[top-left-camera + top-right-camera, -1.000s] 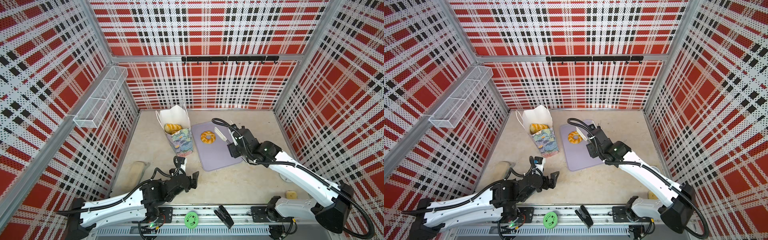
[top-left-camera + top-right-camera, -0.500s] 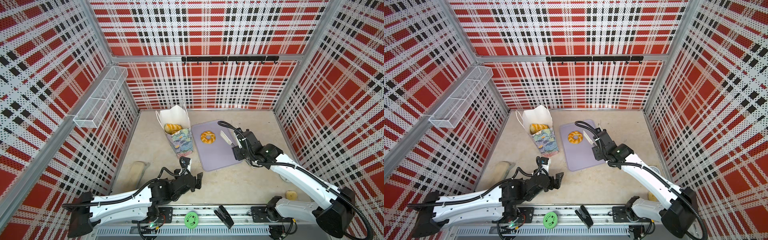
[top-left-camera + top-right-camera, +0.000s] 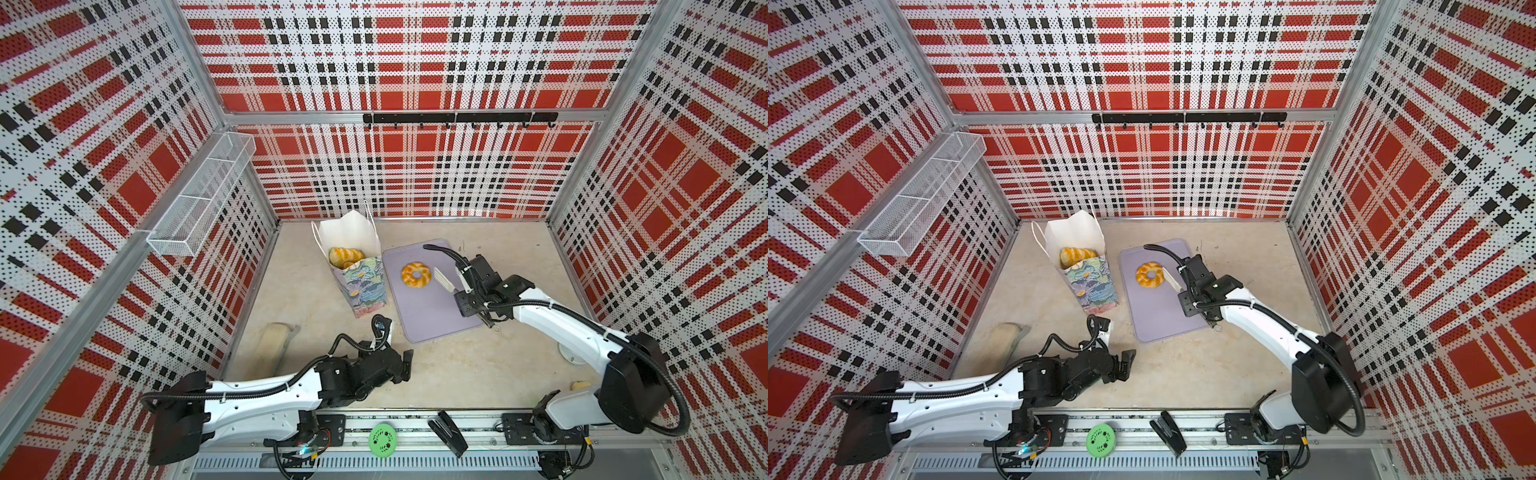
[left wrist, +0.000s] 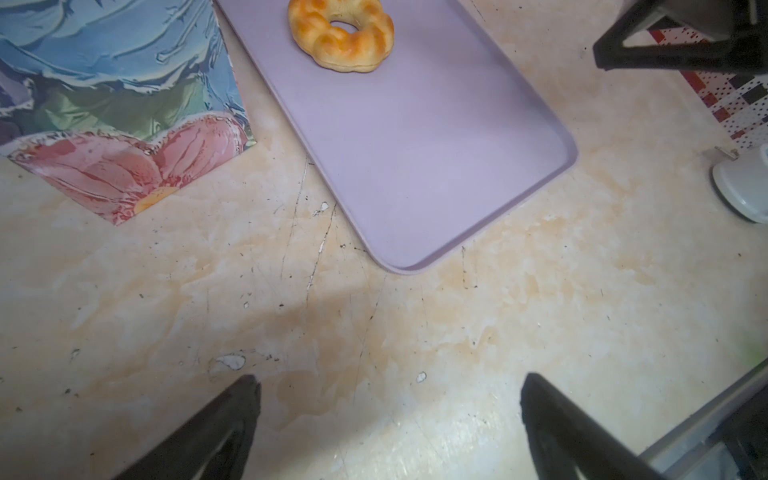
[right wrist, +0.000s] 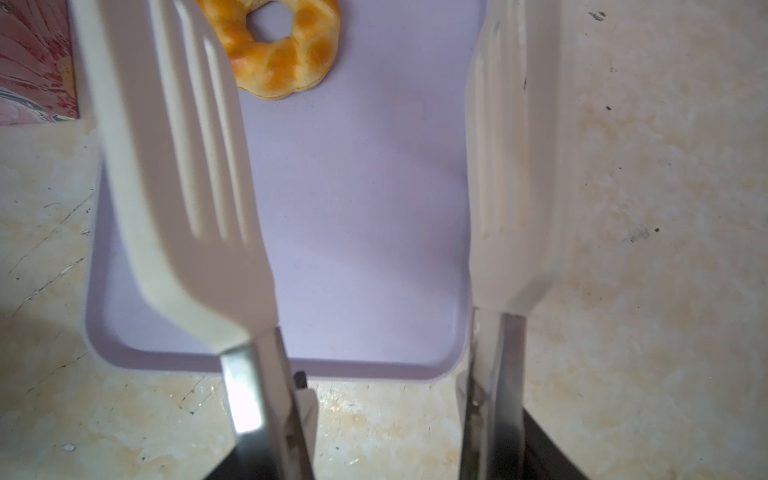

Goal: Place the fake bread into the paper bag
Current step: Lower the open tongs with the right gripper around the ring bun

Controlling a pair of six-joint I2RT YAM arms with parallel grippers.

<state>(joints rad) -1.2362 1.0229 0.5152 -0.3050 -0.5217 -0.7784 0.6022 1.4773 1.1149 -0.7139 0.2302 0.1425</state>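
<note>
**One ring of bread left on the tray, tongs beside it**

The beige counter [image 3: 457, 365] carries everything. The left arm lies low along its front edge, and the left pincer [image 3: 405, 365] hangs over bare counter there with its jaws spread wide and nothing between them. The left wrist view shows both black fingertips [image 4: 232, 411] far apart.

The right arm reaches in from the front right corner to the tray. The right pincer [image 3: 465, 286] is clamped on the metal arms of a pair of white slotted tongs [image 3: 444, 279], whose two blades stand apart.

The paper bag [image 3: 361, 286] stands upright near the back edge, left of the middle, with its mouth open. The lavender tray [image 3: 428, 307] lies flat just beside the bag, on the side toward the right edge of the counter, and sits skewed to the counter's edges.

The ring-shaped bread [image 3: 414, 274] lies on the back half of the tray, toward the bag. One tong blade is just beside it on the side away from the bag, and I cannot tell whether they touch.

More golden bread [image 3: 345, 256] shows inside the bag's mouth, against the white lining.
</note>
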